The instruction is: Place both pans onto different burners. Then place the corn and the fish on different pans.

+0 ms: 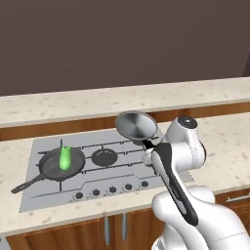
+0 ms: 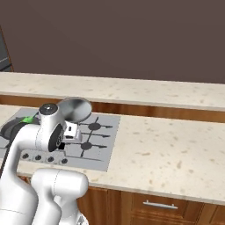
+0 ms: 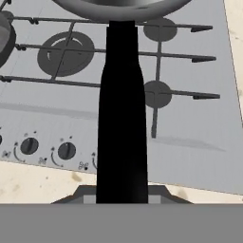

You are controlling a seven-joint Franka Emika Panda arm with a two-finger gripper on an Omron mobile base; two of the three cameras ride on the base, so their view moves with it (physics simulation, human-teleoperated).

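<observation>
- The gripper (image 1: 148,145) is clamped on the dark handle of the silver pan (image 1: 136,125), holding it tilted in the air above the hob (image 1: 49,195).
- The black skillet (image 1: 61,164) sits on the left burner with the corn (image 1: 65,157) inside it.

A plain dark brown wall (image 1: 122,39) fills the back of the room. Below it runs a speckled beige counter (image 2: 176,149), with a raised beige ledge (image 2: 132,90) behind and a wood strip between the two. Under the counter sit wooden cabinets (image 2: 176,206), with metal handles (image 2: 159,205) on their fronts. Light is even and soft, with no strong shadows.
</observation>
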